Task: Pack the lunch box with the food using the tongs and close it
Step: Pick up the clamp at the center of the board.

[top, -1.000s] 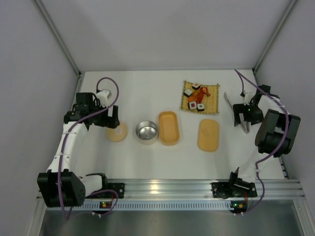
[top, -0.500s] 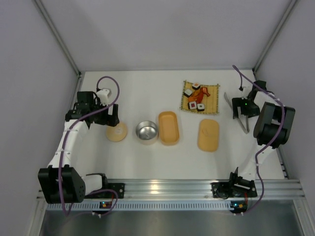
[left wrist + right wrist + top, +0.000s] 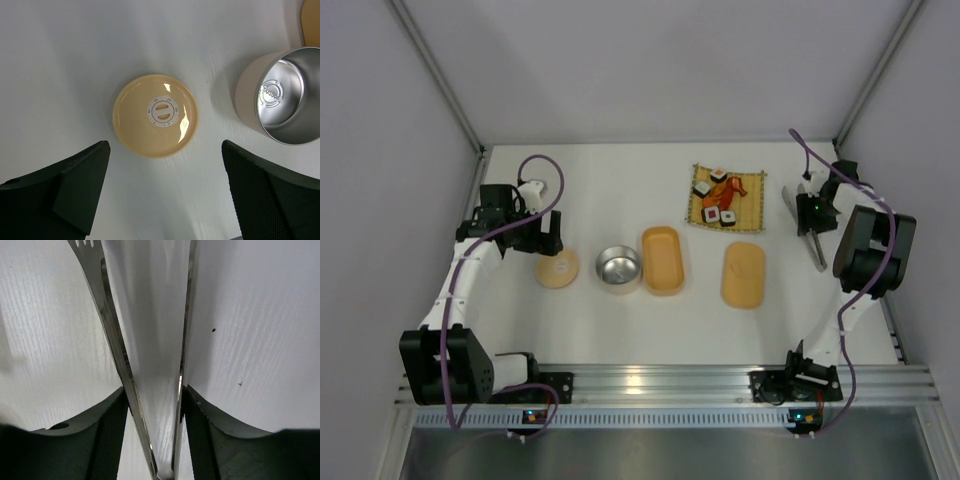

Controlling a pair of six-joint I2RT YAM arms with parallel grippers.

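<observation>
Right gripper (image 3: 153, 395) tight on the 2 arms of the tongs (image 3: 112, 340) — left gripper (image 3: 164, 150) wide apart over a round lid (image 3: 155, 116)

Light is coming evenly from overhead, rendering the white worktop (image 3: 620, 320) bright and diffuse in the top view. Shadows beneath the arms are falling soft and short. Glare is forming on the metal rail (image 3: 650, 378) at the near edge.

In the left wrist view, highlights are glinting on the round lid (image 3: 155, 115) and inside the steel-lined cup (image 3: 285, 95). The fingers (image 3: 265, 195) of the left end effector (image 3: 164, 147) are showing dark and slightly soft.

In the right wrist view, the tongs (image 3: 112, 335) are mirroring the pale worktop and casting a faint grey shadow between their arms. The fingers (image 3: 107, 440) of the right end effector (image 3: 152, 395) are reading underexposed and out of focus.
</observation>
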